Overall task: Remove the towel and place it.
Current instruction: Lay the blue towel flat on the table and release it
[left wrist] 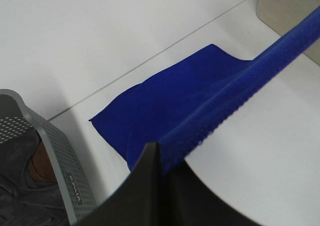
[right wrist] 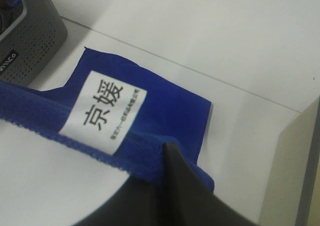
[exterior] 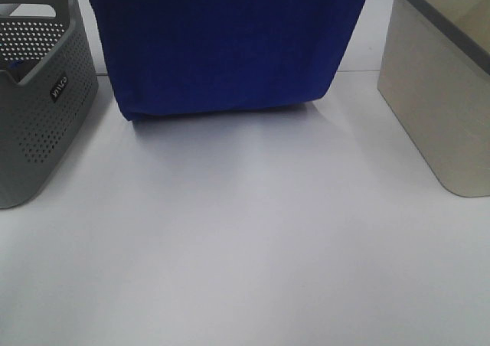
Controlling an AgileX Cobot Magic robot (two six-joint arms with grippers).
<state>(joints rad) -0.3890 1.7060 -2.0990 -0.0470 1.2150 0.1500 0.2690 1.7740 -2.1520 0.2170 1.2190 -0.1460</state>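
Two grippers are pinched tight on the towel's [exterior: 222, 47] top hem: the left gripper [left wrist: 158, 148] at one end, the right gripper [right wrist: 167, 150] just beside the white tag [right wrist: 102, 108]. The towel hangs like a curtain between them, its lower end lying flat at the back of the table [exterior: 245, 246]. Lifting looks largely done and placing is left (where, I cannot tell). The cloth is deep blue, limp and finely woven, with a beaded hem. A perforated grey basket [exterior: 38, 116] and a smooth beige bin [exterior: 444, 93] flank it.
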